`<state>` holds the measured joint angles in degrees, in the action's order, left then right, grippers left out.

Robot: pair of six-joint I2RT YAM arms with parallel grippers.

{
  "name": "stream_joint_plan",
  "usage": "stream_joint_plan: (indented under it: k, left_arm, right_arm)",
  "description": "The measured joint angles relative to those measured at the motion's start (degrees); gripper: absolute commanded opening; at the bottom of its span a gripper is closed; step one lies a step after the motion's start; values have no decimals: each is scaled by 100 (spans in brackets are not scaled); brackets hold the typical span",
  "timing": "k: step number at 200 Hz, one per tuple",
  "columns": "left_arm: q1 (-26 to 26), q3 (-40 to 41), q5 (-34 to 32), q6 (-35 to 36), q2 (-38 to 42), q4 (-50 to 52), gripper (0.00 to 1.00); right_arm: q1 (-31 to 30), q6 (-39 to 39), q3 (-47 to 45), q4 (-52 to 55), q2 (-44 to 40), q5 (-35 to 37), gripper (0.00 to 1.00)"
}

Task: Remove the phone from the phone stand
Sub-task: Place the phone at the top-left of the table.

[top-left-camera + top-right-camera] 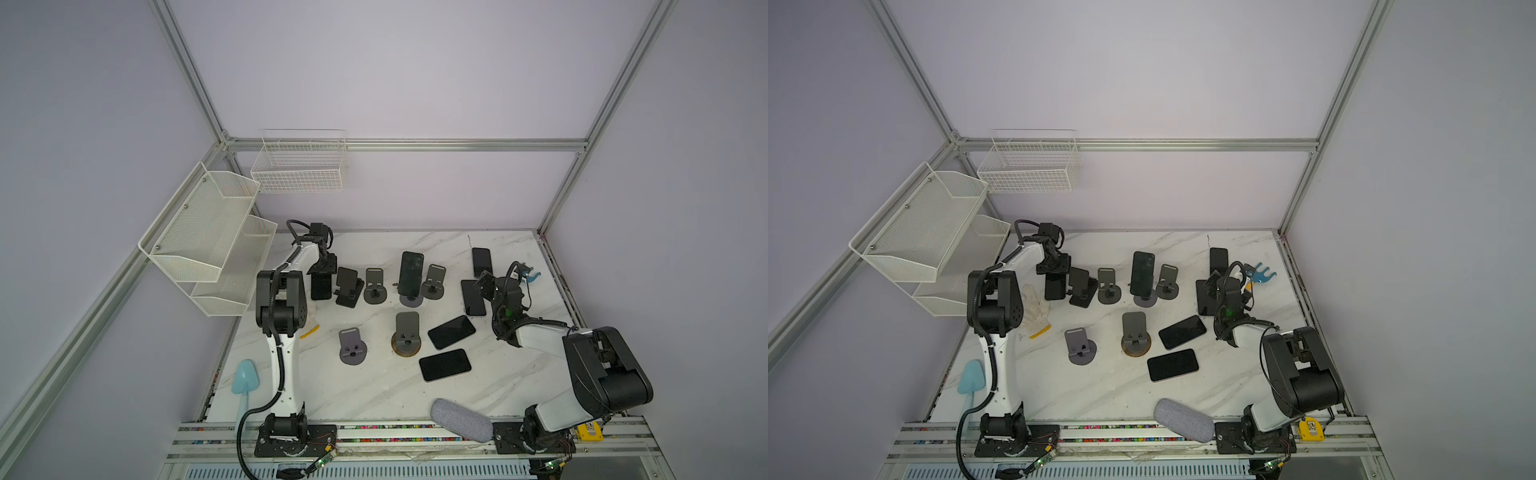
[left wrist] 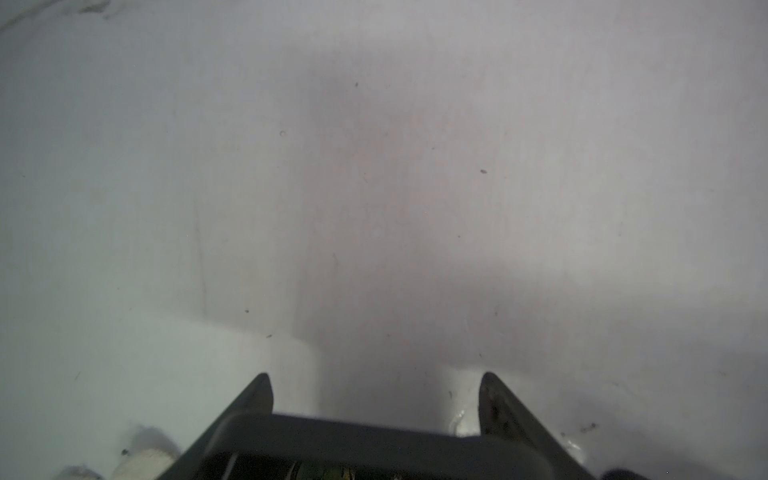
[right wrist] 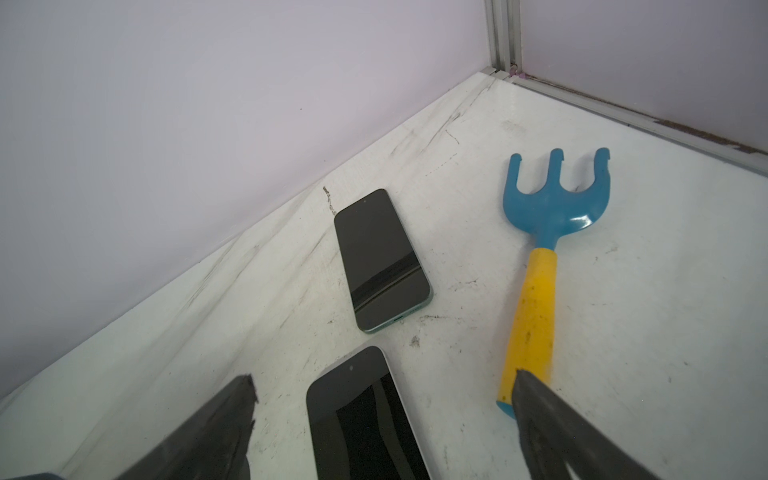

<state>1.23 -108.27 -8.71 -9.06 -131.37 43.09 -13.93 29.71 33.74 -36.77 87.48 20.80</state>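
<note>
Grey fabric case [image 1: 461, 419] lies at the front edge of the table [image 1: 374, 395], nearest my view and clear of the work. Far back, my left end effector [image 2: 376, 377] is clenched across the phone [image 1: 321, 287]; from the wrist camera I see its dark edge spanning both fingers [image 2: 255, 399]. In both top views the phone hangs out of its cradle, just beside the black stand [image 1: 349, 287]. I cannot tell whether its lower end touches the table. My right end effector [image 3: 384, 376] is released, jaws wide, over a flat phone [image 3: 365, 419] near the blue rake [image 3: 555, 208].

My worries: the grip seems to sit at one end only, so a fast swing could make the phone pivot or slip. A sideways move could clip the black stand and tip it. Letting go while it is upright would drop it flat, perhaps onto the glove [image 1: 1034, 309]. Another phone [image 1: 411, 270] stands in a grey stand [image 1: 410, 298], so I judge the job unfinished
</note>
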Motion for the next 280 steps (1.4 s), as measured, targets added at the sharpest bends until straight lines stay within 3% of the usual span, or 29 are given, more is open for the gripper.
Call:
stream_joint_plan:
  k: [101, 176, 280]
  left_arm:
    - [0, -107, 203, -101, 33, 127, 56]
    - [2, -855, 422, -229, 33, 177, 56]
    - [2, -883, 715, -184, -173, 0, 56]
  right_arm:
    - [0, 7, 0, 61, 22, 33, 97]
    - [0, 9, 0, 57, 70, 57, 97]
    - [0, 31, 31, 68, 275, 44, 97]
